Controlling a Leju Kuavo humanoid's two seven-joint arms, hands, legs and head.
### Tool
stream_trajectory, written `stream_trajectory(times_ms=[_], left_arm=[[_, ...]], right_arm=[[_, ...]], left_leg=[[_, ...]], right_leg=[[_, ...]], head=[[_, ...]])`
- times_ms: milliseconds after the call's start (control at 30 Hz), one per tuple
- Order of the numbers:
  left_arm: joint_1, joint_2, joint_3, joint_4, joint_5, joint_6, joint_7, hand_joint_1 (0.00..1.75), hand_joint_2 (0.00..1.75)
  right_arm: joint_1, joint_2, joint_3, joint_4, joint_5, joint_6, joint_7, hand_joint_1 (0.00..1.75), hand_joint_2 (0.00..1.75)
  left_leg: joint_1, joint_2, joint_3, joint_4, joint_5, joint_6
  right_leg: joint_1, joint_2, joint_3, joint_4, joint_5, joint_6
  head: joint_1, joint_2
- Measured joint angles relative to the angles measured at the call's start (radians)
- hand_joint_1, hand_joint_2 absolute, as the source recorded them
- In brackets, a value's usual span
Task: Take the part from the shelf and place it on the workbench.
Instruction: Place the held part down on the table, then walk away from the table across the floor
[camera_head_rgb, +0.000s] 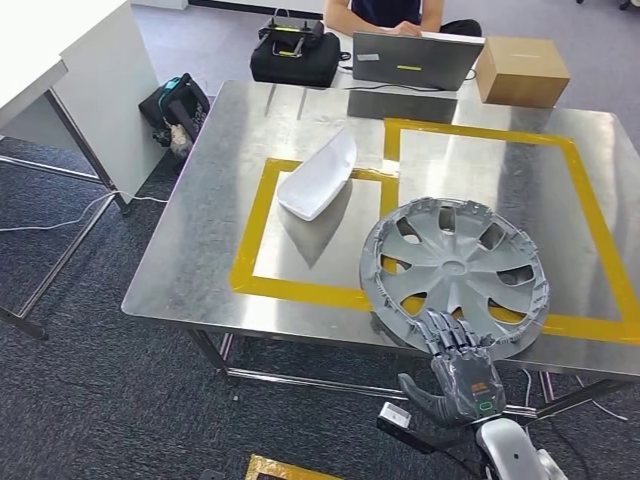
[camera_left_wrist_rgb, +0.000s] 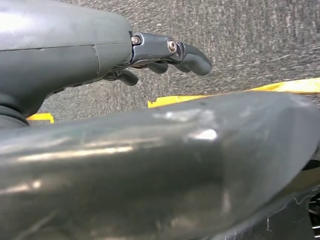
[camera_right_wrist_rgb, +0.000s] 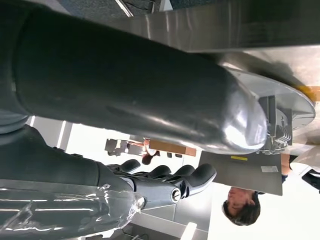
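The grey plastic spoked wheel cover (camera_head_rgb: 455, 268) lies face down on the steel workbench (camera_head_rgb: 204, 220), straddling the yellow tape border, its near rim overhanging the bench edge. The right hand (camera_head_rgb: 456, 370) is open at that rim, fingers over the top. The left hand (camera_left_wrist_rgb: 166, 52) holds nothing, fingers loosely apart. A white curved shell part (camera_head_rgb: 317, 177) lies within the left tape square.

We see bare steel on the workbench (camera_head_rgb: 204, 240) left of the yellow tape frame (camera_head_rgb: 260, 285). Inside the frame, a white curved plastic shell (camera_head_rgb: 318, 175) blocks part of the far half. The grey plastic wheel cover (camera_head_rgb: 454, 268) overlaps its right corner. Open laptop (camera_head_rgb: 413, 60) and cardboard box (camera_head_rgb: 521, 70) line the far edge.
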Motion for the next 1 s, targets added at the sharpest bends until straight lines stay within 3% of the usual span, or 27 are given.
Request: stream_trajectory(times_ms=[33,100,200,233,267,333,367,400,433,467,533,600,633,700,733,800,867,900,933,967,1000], left_arm=[[0.0,-0.001,0.0,0.0,0.0,0.0,0.0,0.0,0.0],[-0.001,-0.002,0.0,0.0,0.0,0.0,0.0,0.0,0.0],[0.0,-0.002,0.0,0.0,-0.001,0.001,0.0,0.0,0.0],[0.001,-0.002,0.001,0.0,-0.001,0.001,0.0,0.0,0.0],[0.001,-0.002,0.001,0.0,-0.001,0.001,0.0,0.0,0.0],[0.001,-0.002,0.001,0.0,-0.002,0.001,0.001,0.0,0.0],[0.0,-0.002,0.001,0.0,-0.002,0.002,0.001,0.0,0.0],[0.0,-0.002,0.001,0.0,-0.003,0.002,0.001,0.0,0.0],[0.0,-0.001,0.001,0.0,-0.003,0.002,0.001,0.0,0.0],[0.0,-0.001,0.001,0.0,-0.003,0.002,0.001,0.0,0.0],[-0.002,-0.001,0.001,0.0,-0.004,0.002,0.001,0.0,0.0],[-0.005,-0.002,0.001,0.0,-0.004,0.002,0.001,0.0,0.0],[-0.005,-0.003,0.001,0.0,-0.004,0.002,0.001,0.0,0.0],[-0.003,-0.004,0.001,0.0,-0.004,0.002,0.001,0.0,0.0],[-0.002,-0.004,0.001,0.0,-0.005,0.003,0.001,0.0,0.0],[0.0,-0.005,0.002,0.0,-0.009,0.006,0.001,0.0,0.0],[0.0,-0.006,0.002,0.0,-0.015,0.008,0.002,0.0,0.0],[0.0,-0.007,0.003,0.0,-0.018,0.008,0.002,0.0,0.0],[0.001,-0.007,0.003,0.0,-0.021,0.008,0.003,0.0,0.0],[0.001,-0.008,0.004,0.0,-0.024,0.009,0.004,0.0,0.0],[0.001,-0.008,0.004,0.0,-0.028,0.009,0.004,0.0,0.0]], right_arm=[[-0.002,0.0,0.0,0.0,0.0,0.0,0.0,0.0,0.0],[-0.004,-0.001,0.0,-0.002,0.0,0.0,0.0,0.0,0.0],[-0.003,-0.001,0.0,-0.003,0.0,0.001,0.0,0.0,0.0],[-0.003,-0.002,0.0,-0.003,0.0,0.001,0.0,0.0,0.0],[-0.004,-0.002,0.0,-0.004,0.0,0.001,0.0,0.0,0.0],[-0.003,-0.002,0.0,-0.004,-0.001,0.002,0.001,0.0,0.0],[-0.002,-0.002,0.001,-0.004,-0.001,0.002,0.001,0.0,0.0],[-0.001,-0.002,0.001,-0.004,-0.001,0.002,0.001,0.0,0.0],[-0.001,-0.002,0.001,-0.004,-0.002,0.003,0.001,0.0,0.0],[0.0,-0.002,0.001,-0.004,-0.002,0.003,0.001,0.0,0.0],[0.0,-0.002,0.001,-0.005,-0.002,0.003,0.001,0.0,0.0],[-0.001,-0.003,0.0,-0.007,-0.002,0.003,0.001,0.0,0.0],[-0.001,-0.004,0.0,-0.008,-0.002,0.003,0.002,0.0,0.0],[0.004,-0.005,0.0,-0.009,-0.009,0.004,0.009,0.0,0.0],[0.01,-0.006,0.0,-0.009,-0.015,0.003,0.016,0.0,0.0],[0.029,-0.011,-0.004,-0.012,-0.03,-0.002,0.036,0.0,0.0],[0.054,-0.02,-0.011,-0.02,-0.042,-0.013,0.055,0.0,0.0],[0.07,-0.026,-0.016,-0.025,-0.048,-0.021,0.065,0.0,0.0],[0.088,-0.032,-0.021,-0.032,-0.054,-0.029,0.077,0.0,0.0],[0.107,-0.039,-0.027,-0.041,-0.059,-0.038,0.089,0.0,0.0],[0.127,-0.047,-0.033,-0.052,-0.065,-0.047,0.103,0.0,0.0]], left_leg=[[-0.002,0.0,-0.005,0.001,0.006,-0.003],[-0.004,-0.001,-0.01,0.001,0.019,-0.012],[-0.003,-0.001,-0.016,-0.001,0.032,-0.029],[-0.002,-0.001,-0.023,0.011,0.014,-0.036],[-0.001,0.0,-0.034,0.04,-0.022,-0.042],[0.004,0.0,-0.067,0.154,-0.125,-0.053],[0.007,0.0,-0.08,0.217,-0.161,-0.057],[0.01,0.0,-0.083,0.261,-0.175,-0.061],[0.012,0.001,-0.071,0.274,-0.168,-0.063],[0.015,0.001,-0.041,0.249,-0.146,-0.065],[0.02,0.001,0.057,0.12,-0.104,-0.068],[0.019,-0.001,0.129,0.005,-0.099,-0.06],[0.017,-0.002,0.14,-0.02,-0.101,-0.053],[0.013,-0.001,0.127,-0.031,-0.089,-0.032],[0.012,0.001,0.119,-0.034,-0.079,-0.021],[0.013,0.003,0.102,-0.04,-0.059,-0.003],[0.01,0.003,0.084,-0.039,-0.044,0.003],[0.009,0.003,0.076,-0.038,-0.038,0.003],[0.008,0.003,0.068,-0.037,-0.032,0.003],[0.008,0.003,0.061,-0.035,-0.027,0.001],[0.009,0.003,0.054,-0.032,-0.023,-0.001]], right_leg=[[0.003,0.0,0.046,-0.066,0.007,-0.003],[0.008,0.001,0.097,-0.149,0.011,-0.008],[0.009,0.001,0.081,-0.161,0.025,-0.023],[0.007,-0.001,0.074,-0.162,0.035,-0.03],[0.004,-0.003,0.066,-0.164,0.047,-0.037],[0.003,-0.004,0.045,-0.164,0.069,-0.044],[0.003,-0.005,0.033,-0.163,0.081,-0.045],[0.002,-0.006,0.019,-0.163,0.092,-0.044],[0.002,-0.006,0.005,-0.162,0.102,-0.041],[0.0,-0.007,-0.007,-0.161,0.111,-0.038],[-0.001,-0.007,-0.026,-0.159,0.126,-0.027],[0.0,-0.007,-0.042,-0.156,0.143,-0.012],[0.0,-0.007,-0.047,-0.156,0.153,-0.006],[-0.005,-0.007,-0.057,-0.163,0.168,0.007],[-0.007,-0.006,-0.066,-0.156,0.156,0.012],[-0.009,-0.005,-0.096,-0.081,0.084,0.017],[-0.008,-0.004,-0.131,0.056,-0.003,0.02],[-0.008,-0.004,-0.136,0.105,-0.024,0.021],[-0.008,-0.004,-0.124,0.119,-0.025,0.022],[-0.008,-0.004,-0.093,0.092,-0.01,0.022],[-0.009,-0.004,-0.045,0.029,0.015,0.022]], head=[[0.0,0.0],[-0.001,0.0],[0.0,0.0],[-0.002,0.0],[-0.004,0.0],[-0.008,0.0],[-0.008,0.0],[-0.008,0.0],[-0.008,0.0],[-0.008,0.0],[-0.009,0.0],[-0.008,0.0],[-0.008,0.0],[-0.008,0.0],[-0.008,0.0],[-0.005,0.0],[-0.003,0.0],[-0.003,0.0],[-0.003,0.0],[-0.003,0.0],[-0.002,0.0]])
